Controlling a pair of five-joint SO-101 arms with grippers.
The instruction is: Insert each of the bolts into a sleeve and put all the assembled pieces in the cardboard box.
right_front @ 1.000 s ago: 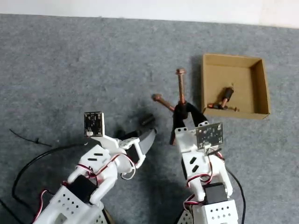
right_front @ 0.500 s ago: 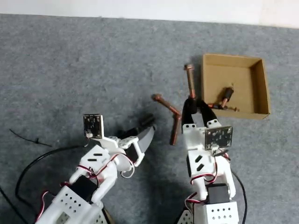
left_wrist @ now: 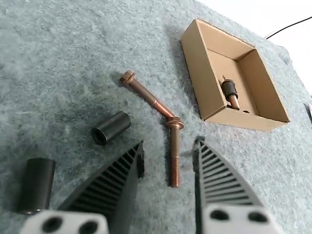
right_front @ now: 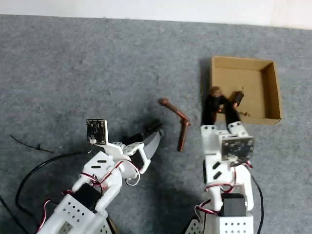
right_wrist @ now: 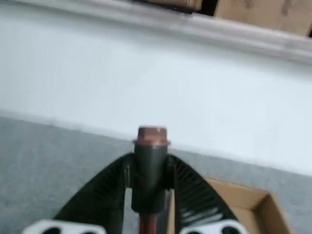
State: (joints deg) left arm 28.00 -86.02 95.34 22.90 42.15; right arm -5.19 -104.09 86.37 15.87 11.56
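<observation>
My right gripper (right_wrist: 148, 163) is shut on a black sleeve (right_wrist: 148, 183) with a copper bolt through it; the bolt head (right_wrist: 152, 135) sticks out past the fingertips. In the high view that gripper (right_front: 218, 101) hangs over the near left wall of the cardboard box (right_front: 270, 92). Inside the box lie two assembled pieces (left_wrist: 229, 92). Two bare bolts (left_wrist: 146, 95) (left_wrist: 174, 151) lie tip to head on the carpet, with two loose sleeves (left_wrist: 112, 127) (left_wrist: 35, 184) nearby. My left gripper (left_wrist: 168, 146) stands open just short of the nearer bolt.
Grey carpet covers the table, and a white wall strip (right_front: 156, 9) runs along its far edge. A thin black cable (right_front: 29, 145) lies at the left, beside the left arm. Open carpet stretches to the far left.
My right gripper has carried its bolt a little rightwards to over the box's left wall and lifted it. The two bare bolts lie as before. The left arm barely moved.
</observation>
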